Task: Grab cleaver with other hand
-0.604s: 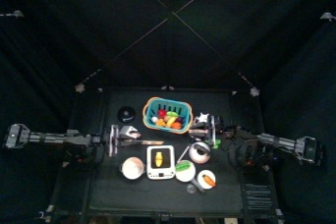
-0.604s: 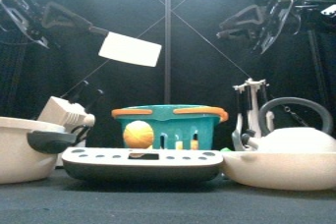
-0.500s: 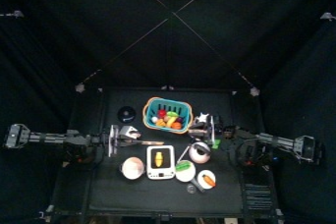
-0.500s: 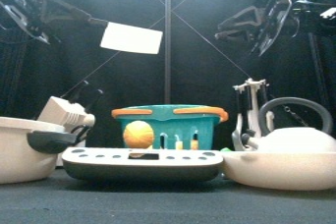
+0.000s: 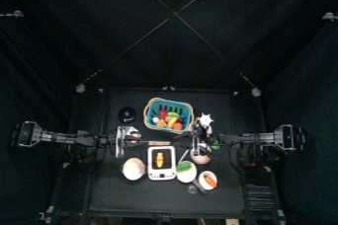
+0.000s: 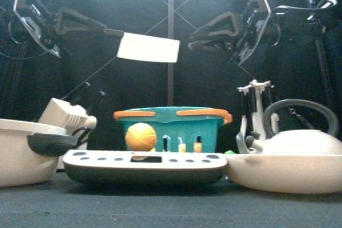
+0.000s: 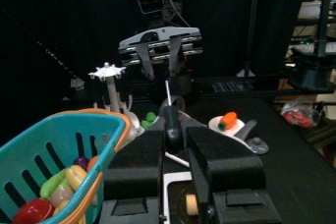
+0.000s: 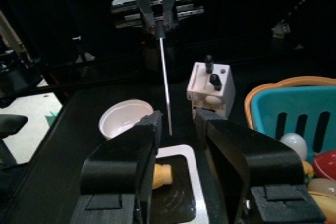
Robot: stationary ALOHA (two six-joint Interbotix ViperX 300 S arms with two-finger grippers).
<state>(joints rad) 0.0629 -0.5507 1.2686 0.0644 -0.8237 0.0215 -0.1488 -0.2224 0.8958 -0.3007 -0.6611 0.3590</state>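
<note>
From high above, the left arm lies stretched in from the left and the right arm from the right, both level over the table (image 5: pixel 99 185), their tips facing each other in front of the teal basket (image 5: pixel 169 113); the cleaver is too small to make out here. From the table's front edge, the left gripper (image 6: pixel 96 28) hangs high on the left, pointing inward, clamped on the handle of the cleaver (image 6: pixel 147 47), whose pale blade shows broadside in the air above the basket (image 6: pixel 170 122). The right gripper (image 6: pixel 211 38) hangs at the same height, just right of the blade, apart from it, jaws spread. Only this view shows the blade's flat face. From the left wrist, the left gripper (image 7: pixel 168 130) has its jaws pressed on the cleaver (image 7: pixel 167 95), seen edge-on as a thin line, with the right gripper (image 7: pixel 160 51) beyond it, head-on and gaping. From the right wrist, the right gripper (image 8: pixel 178 120) stands wide with nothing between its jaws; opposite, the left gripper (image 8: pixel 160 2) pinches the cleaver (image 8: pixel 163 61), again a thin line pointing toward the open jaws.
</note>
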